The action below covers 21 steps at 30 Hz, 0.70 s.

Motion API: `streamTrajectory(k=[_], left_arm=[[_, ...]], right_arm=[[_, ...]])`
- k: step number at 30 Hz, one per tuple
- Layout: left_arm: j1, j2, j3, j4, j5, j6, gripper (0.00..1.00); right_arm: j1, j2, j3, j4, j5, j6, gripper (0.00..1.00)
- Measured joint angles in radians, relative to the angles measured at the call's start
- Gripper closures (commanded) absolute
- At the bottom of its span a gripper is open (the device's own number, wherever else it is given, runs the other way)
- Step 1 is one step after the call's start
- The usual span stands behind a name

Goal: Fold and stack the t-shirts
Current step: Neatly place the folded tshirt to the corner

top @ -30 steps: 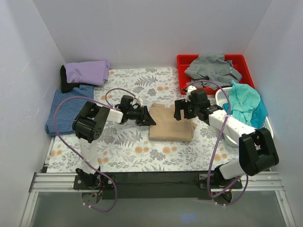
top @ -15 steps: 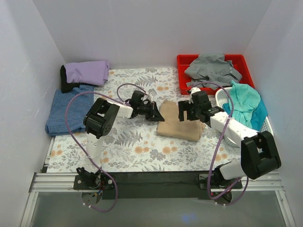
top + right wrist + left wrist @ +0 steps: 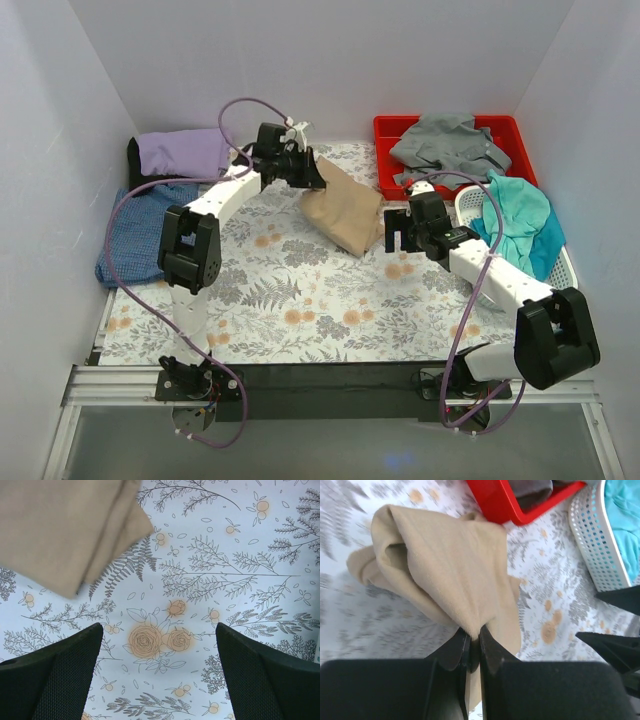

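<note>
Toward the back, left tool has hauled tan t-shirt.

A table covered in a white cloth printed with grey ferns and orange flowers is enclosed by plain white walls behind and at both sides, a metal rail is fixed along its near edge, and a red bin is set in its far right corner.

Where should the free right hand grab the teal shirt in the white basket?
Pinch the raised crest of the teal shirt from above: it heaps over the white basket, whose walls likely block a side approach. The right hand is open.
</note>
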<state>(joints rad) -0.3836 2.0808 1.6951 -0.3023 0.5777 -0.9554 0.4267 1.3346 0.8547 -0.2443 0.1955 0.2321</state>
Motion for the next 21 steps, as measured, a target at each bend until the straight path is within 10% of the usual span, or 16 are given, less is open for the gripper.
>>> streamTrajectory(k=[9, 21], left_arm=[[0.111, 0.112, 0.419, -0.320, -0.172, 0.262, 1.00], [0.379, 0.257, 0.682, -0.357, -0.406, 0.472, 1.00]], right_arm=[[0.000, 0.040, 0.004, 0.001, -0.026, 0.000, 0.02], [0.000, 0.199, 0.070, 0.014, -0.123, -0.004, 0.02]])
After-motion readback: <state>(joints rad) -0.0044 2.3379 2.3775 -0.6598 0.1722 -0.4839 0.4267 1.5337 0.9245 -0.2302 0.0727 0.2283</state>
